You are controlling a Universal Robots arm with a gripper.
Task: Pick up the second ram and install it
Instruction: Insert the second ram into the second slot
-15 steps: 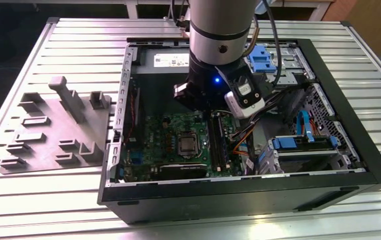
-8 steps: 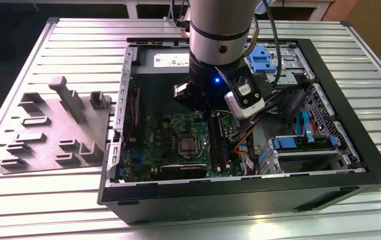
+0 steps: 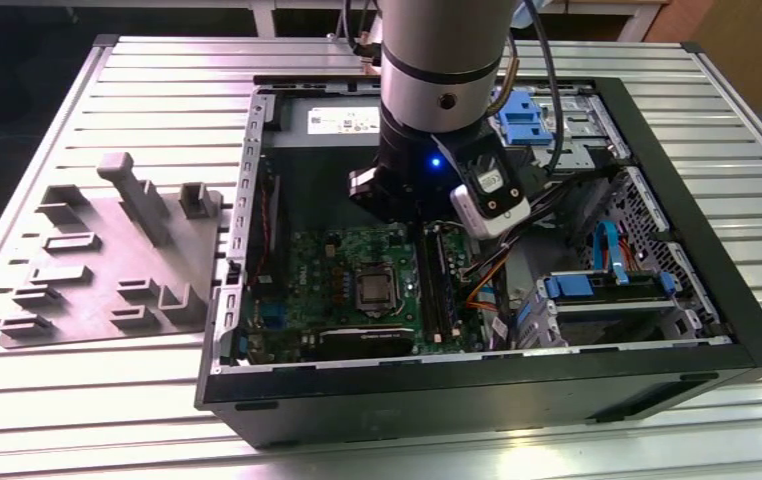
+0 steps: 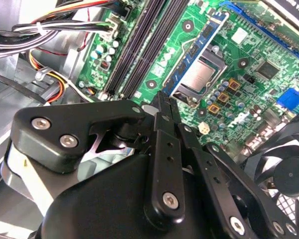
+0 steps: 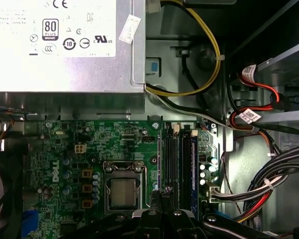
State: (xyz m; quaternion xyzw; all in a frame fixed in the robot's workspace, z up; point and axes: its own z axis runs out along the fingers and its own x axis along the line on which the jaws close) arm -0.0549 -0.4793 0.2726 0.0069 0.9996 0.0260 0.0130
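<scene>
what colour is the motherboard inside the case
Green. The motherboard shows best in the first wrist view, below the grey power supply.

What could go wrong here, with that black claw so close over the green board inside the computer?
1. The gripper, shut, is poised close over the motherboard, between the CPU socket and the memory slots. A slightly off-line descent might strike the socket or the edge of a slot.
2. The cable bundle runs right beside the slots, so the wrist could snag it.
</scene>
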